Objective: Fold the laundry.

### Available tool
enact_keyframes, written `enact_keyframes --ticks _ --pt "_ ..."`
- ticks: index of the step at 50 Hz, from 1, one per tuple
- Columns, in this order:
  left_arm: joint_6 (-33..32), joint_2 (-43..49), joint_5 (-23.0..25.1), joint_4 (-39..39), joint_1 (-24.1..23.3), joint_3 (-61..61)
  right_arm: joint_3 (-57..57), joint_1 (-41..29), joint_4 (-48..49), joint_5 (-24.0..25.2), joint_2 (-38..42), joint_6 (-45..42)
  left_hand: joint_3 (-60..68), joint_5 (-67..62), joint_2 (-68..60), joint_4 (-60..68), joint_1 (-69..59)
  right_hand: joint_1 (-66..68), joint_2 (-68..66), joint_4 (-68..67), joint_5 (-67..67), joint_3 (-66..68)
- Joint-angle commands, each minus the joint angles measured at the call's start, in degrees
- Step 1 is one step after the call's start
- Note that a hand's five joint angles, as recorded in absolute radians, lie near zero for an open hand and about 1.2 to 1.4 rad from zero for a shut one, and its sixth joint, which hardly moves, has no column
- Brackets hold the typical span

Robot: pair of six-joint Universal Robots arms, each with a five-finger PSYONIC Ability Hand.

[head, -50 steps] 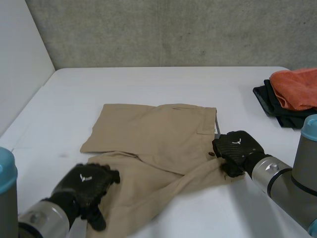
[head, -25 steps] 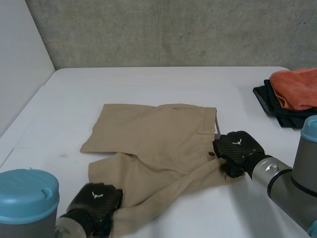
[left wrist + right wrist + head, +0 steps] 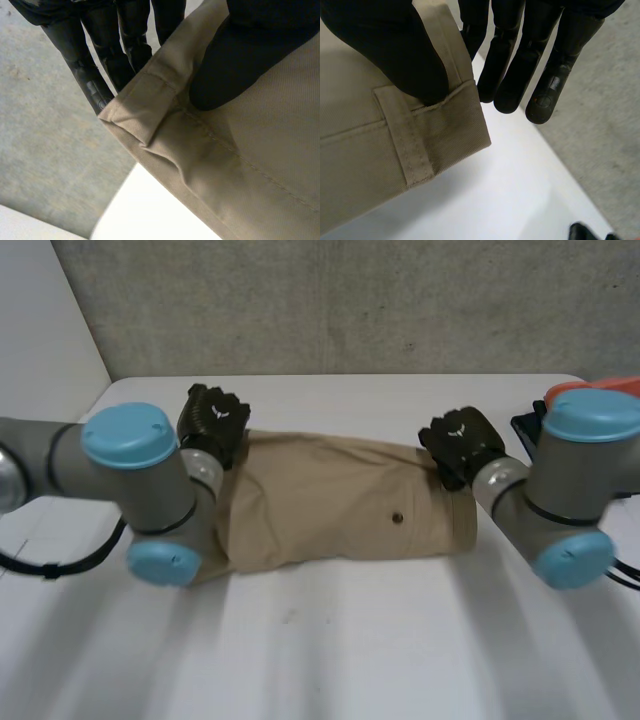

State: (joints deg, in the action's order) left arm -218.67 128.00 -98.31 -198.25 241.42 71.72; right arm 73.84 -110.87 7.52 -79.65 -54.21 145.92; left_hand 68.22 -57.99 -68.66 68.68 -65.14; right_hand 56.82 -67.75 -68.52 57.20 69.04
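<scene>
left hand and right hand pinch tan shorts over a white table, concrete wall behind.

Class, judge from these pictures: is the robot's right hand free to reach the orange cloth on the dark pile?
Probably not yet. The right hand pinches a corner of the tan shorts, so it is occupied. The orange cloth lies near that arm with nothing between, so it is likely reachable after release.
</scene>
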Motion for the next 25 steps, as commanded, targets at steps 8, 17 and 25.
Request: enact_keyframes --ticks 8,17,25 --pt "-1.32 26.32 10.24 -3.72 3.26 -31.1 -23.9 -1.37 17.44 -0.07 23.26 -3.45 9.45 -9.68 -9.01 9.0 -12.54 23.18 -12.25 -11.48 12.8 10.96" --pt "-0.89 28.01 9.98 -3.81 3.88 -33.58 -30.77 -1.37 11.57 0.03 29.07 -3.36 -58.22 57.99 58.66 -58.68 55.14 -46.82 57.75 58.52 -57.2 -59.04" --pt "4.8 12.05 6.03 -4.16 3.0 -18.06 -17.8 -1.37 10.32 -1.64 13.46 -0.82 -58.22 57.99 58.66 -58.68 55.14 -46.82 57.75 58.52 -57.2 -59.04"
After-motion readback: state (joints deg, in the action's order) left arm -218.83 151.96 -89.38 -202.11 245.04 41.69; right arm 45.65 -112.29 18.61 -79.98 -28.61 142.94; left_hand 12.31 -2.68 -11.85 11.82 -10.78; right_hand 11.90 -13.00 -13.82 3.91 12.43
